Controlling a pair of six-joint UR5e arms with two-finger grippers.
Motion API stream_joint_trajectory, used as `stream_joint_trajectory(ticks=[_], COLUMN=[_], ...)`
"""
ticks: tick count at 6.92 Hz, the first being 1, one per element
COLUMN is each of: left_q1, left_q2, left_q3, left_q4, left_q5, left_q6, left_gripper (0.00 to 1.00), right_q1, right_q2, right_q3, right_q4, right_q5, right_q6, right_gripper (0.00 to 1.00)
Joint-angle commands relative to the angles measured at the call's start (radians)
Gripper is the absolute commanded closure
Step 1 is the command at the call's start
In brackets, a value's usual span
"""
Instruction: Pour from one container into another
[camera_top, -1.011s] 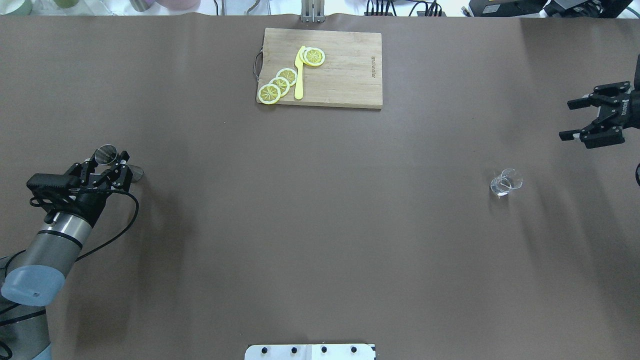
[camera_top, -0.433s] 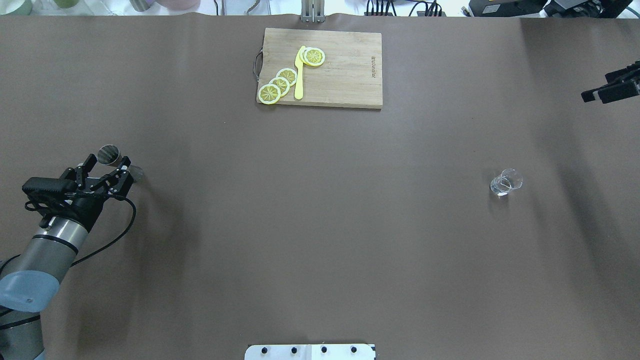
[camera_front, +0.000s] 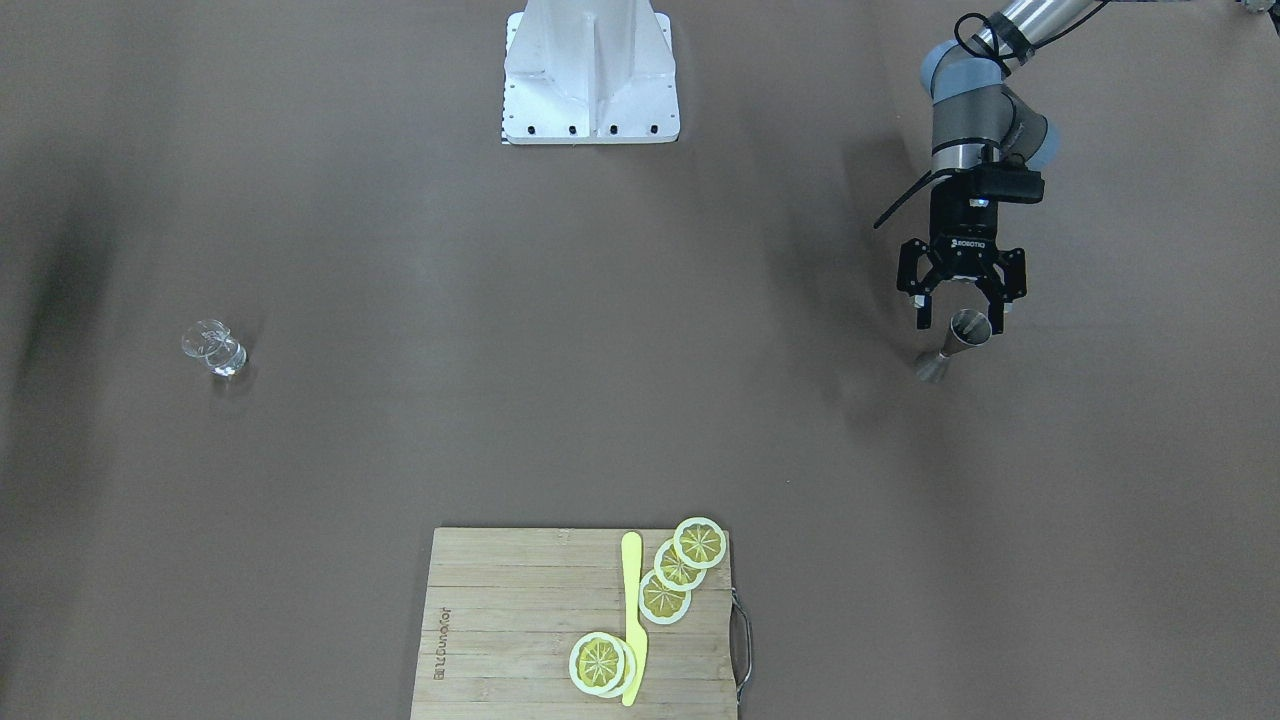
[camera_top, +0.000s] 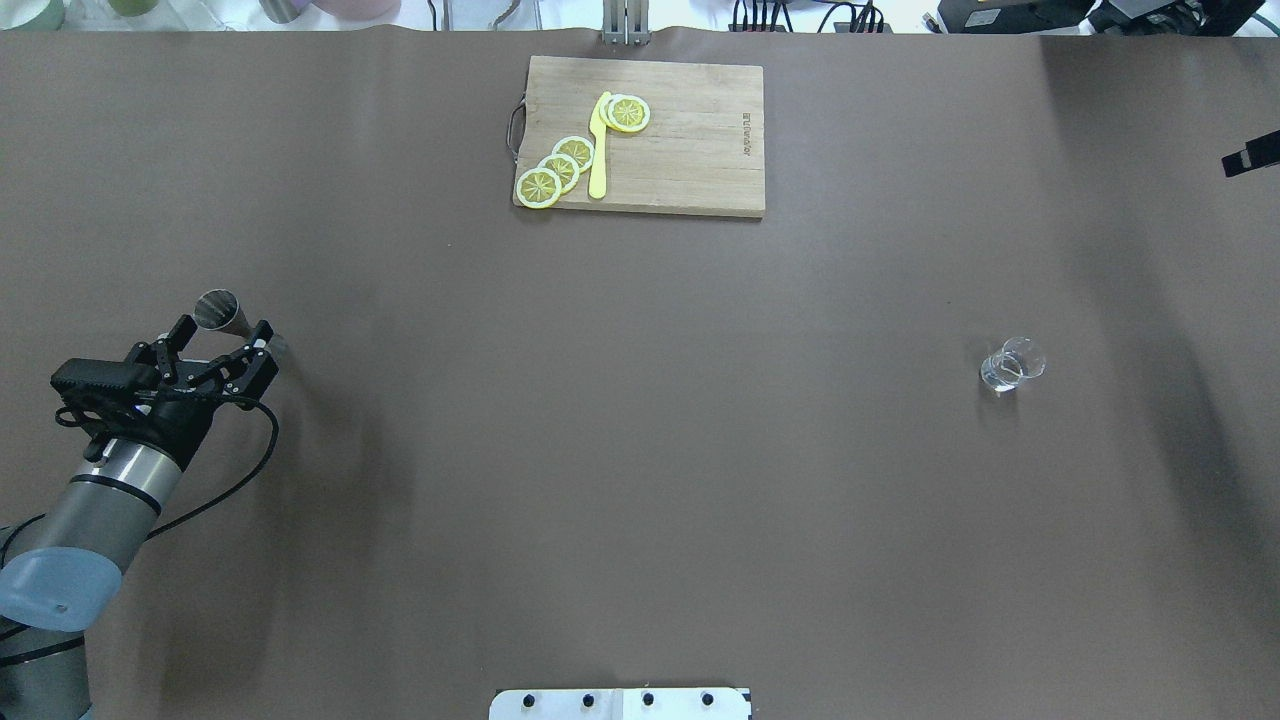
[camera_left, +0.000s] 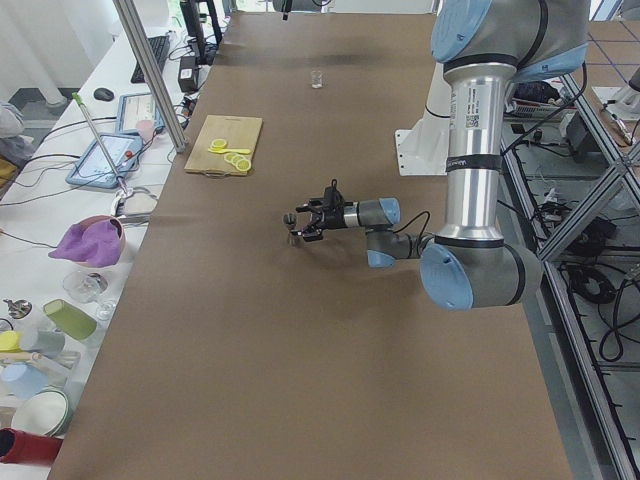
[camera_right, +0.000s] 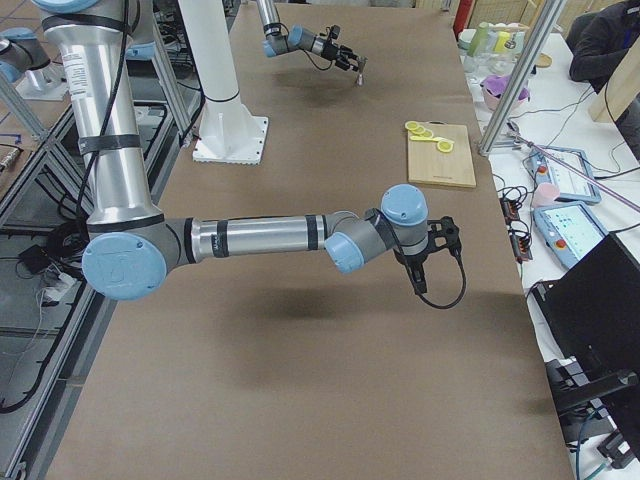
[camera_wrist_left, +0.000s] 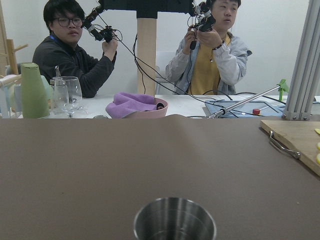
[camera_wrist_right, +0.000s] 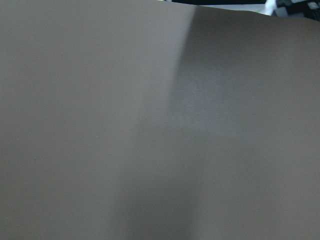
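The left claw (camera_top: 222, 335) is hanging low over the left side of the counter (camera_top: 620, 450) with its fingers spread. The steel jigger (camera_top: 217, 308) is standing upright between them; whether either pad is touching the metal I cannot tell. The left wrist view is looking over the jigger's open upper cup, and nothing of its contents is showing.

Judging by its form, the jigger is going to handle as light, rigid and slick, being polished metal in two cones meeting at a narrow waist. The best hold is probably lying at that waist or low on the upper cone, where the taper is working against slipping. Squeezing near the rim is risking a tilt and a spill.

The small clear glass (camera_top: 1012, 365) is standing well apart, over on the right side. It is looking fragile and light enough to topple under a careless approach. The right claw (camera_right: 445, 235) is hanging out at the right edge, away from the glass, and it is spread. A cutting board (camera_top: 690, 140) carrying lemon slices (camera_top: 560, 165) is lying at the far edge.
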Motion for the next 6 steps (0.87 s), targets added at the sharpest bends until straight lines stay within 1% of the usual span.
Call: stream_joint_trajectory(ticks=[1,2,3,4,5,6], left_q1=[0.036,0.044,0.044,0.044,0.044,0.043], left_q2=[0.052,0.118,0.153,0.167,0.207,0.251], left_q3=[-0.07,-0.135,-0.182,-0.202,-0.242,-0.274], left_q4=[0.001,-0.001,-0.001,-0.001,-0.001,-0.001], left_q5=[-0.01,-0.045,-0.074,-0.082,-0.103,-0.131], left_q6=[0.001,-0.001,-0.001,-0.001,-0.001,-0.004], left_gripper=[0.06,0.06,0.06,0.06,0.07,0.12], right_q1=[0.034,0.059,0.089,0.099,0.099,0.099], right_q2=[-0.027,-0.027,-0.056,-0.124,-0.187,-0.2], right_q3=[0.068,0.121,0.175,0.248,0.299,0.297], right_q4=[-0.277,-0.407,-0.468,-0.472,-0.466,-0.461], right_q5=[-0.053,-0.094,-0.094,-0.094,-0.09,-0.09], right_q6=[0.013,0.01,0.008,0.004,0.004,0.002], right_gripper=[0.0,0.0,0.0,0.0,0.0,0.0])
